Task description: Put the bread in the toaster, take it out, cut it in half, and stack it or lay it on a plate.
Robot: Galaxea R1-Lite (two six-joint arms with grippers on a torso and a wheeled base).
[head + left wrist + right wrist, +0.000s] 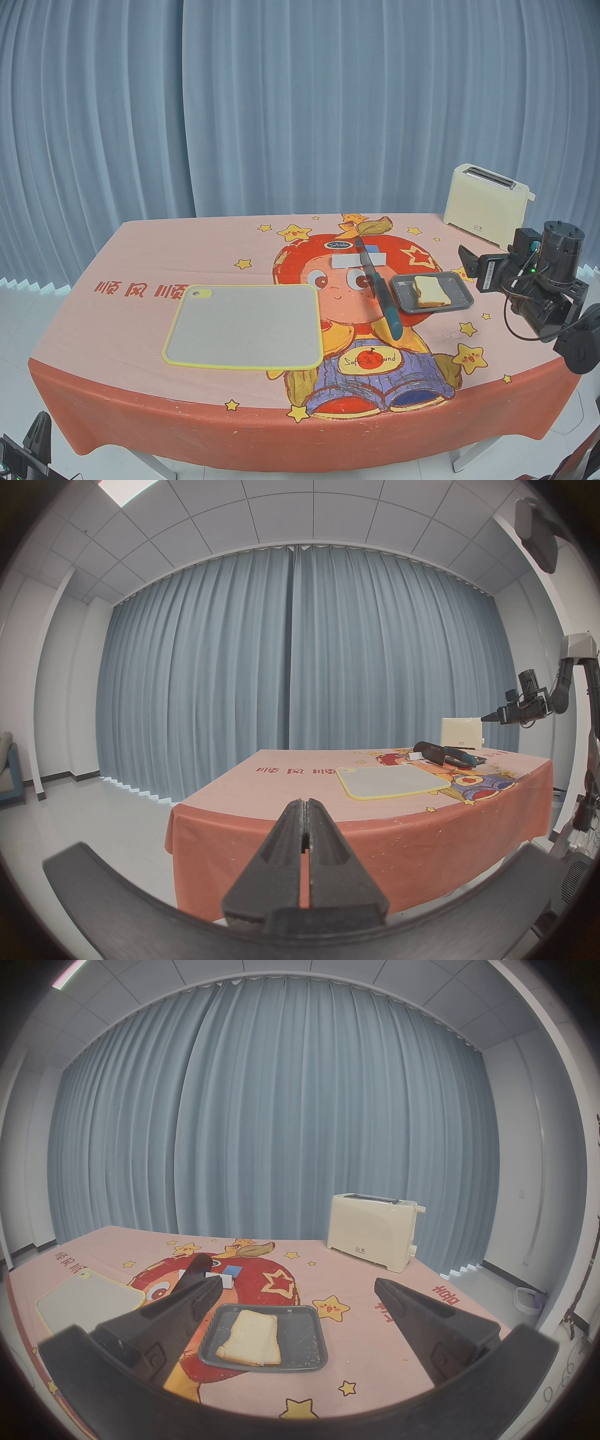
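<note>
Slices of bread (431,291) (250,1337) lie in a grey tray (461,301) (300,1360) on the right part of the table. Behind it, at the back right corner, stands a cream toaster (487,203) (374,1230) with an empty slot on top. A knife (378,287) with a teal handle lies left of the tray. A yellow-rimmed cutting board (244,326) (390,780) lies front left. My right gripper (472,262) (295,1286) hovers open just right of the tray, nothing in it. My left gripper (306,805) (34,440) is shut and empty, low off the table's front left corner.
A small white and blue block (358,258) (225,1275) sits under the knife's blade end. Pink printed cloth (144,262) covers the table, with bare room at the left and front. Blue curtains hang behind.
</note>
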